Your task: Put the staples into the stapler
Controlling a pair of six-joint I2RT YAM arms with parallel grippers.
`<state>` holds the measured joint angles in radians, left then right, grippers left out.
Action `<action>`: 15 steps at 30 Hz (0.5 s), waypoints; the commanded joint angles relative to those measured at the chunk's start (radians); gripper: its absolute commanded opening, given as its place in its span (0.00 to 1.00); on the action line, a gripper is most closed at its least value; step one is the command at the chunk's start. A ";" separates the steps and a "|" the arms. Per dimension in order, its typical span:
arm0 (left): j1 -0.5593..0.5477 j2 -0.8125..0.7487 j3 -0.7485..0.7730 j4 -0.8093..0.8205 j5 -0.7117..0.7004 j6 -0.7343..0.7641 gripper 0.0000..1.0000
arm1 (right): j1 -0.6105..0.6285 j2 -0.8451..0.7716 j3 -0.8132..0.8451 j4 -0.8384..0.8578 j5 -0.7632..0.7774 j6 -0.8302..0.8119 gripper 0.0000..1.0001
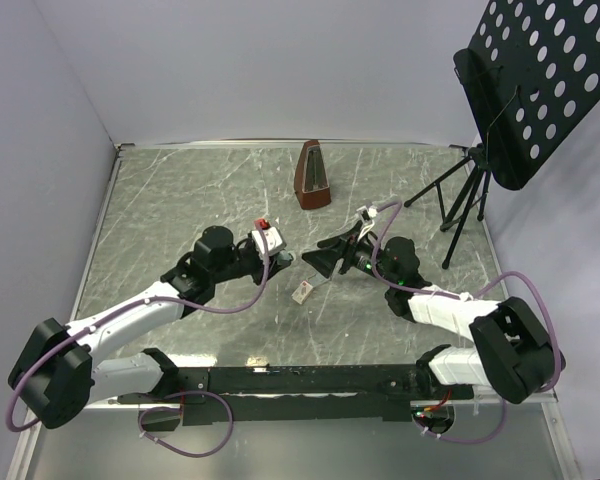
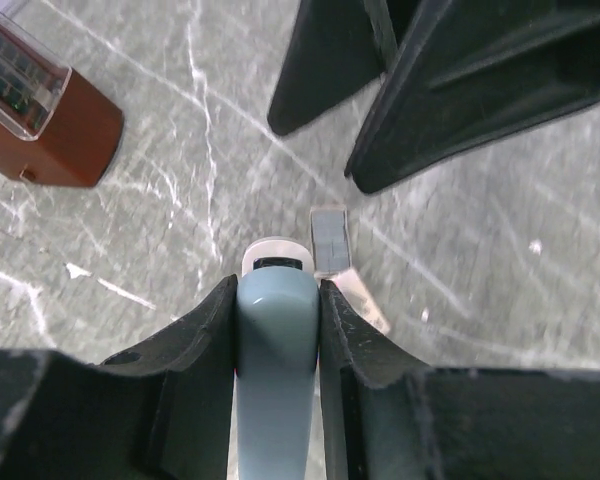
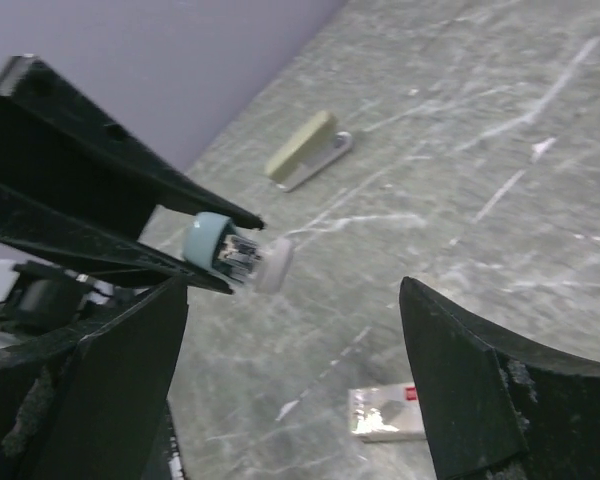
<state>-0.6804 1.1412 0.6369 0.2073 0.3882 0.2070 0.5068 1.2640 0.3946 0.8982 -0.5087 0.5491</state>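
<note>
Grips a pale blue stapler (image 2: 275,345) firmly in the left end effector (image 2: 275,290), raised, nose pointing toward the right end effector (image 3: 292,295), spread wide just opposite. On the tabletop (image 1: 180,200) near its middle, below both: the box of staples (image 1: 303,292), a grey strip (image 2: 329,240) at its end. Toward the far edge, a brown metronome (image 1: 313,178).

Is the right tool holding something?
No, the right tool stands wide open, and the staples box lies on the table.
</note>
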 commanded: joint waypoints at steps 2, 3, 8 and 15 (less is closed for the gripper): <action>-0.004 -0.038 -0.019 0.257 0.038 -0.110 0.01 | -0.004 0.054 0.029 0.169 -0.096 0.087 0.87; -0.002 -0.037 -0.019 0.259 0.046 -0.115 0.01 | -0.004 0.058 0.032 0.173 -0.099 0.087 0.84; -0.007 -0.038 -0.017 0.291 0.089 -0.116 0.02 | -0.005 0.097 0.041 0.174 -0.100 0.101 0.76; -0.016 -0.018 -0.002 0.281 0.121 -0.118 0.01 | -0.004 0.123 0.044 0.219 -0.123 0.130 0.68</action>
<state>-0.6872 1.1339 0.6098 0.4183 0.4568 0.1028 0.5060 1.3701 0.3950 1.0103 -0.6044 0.6567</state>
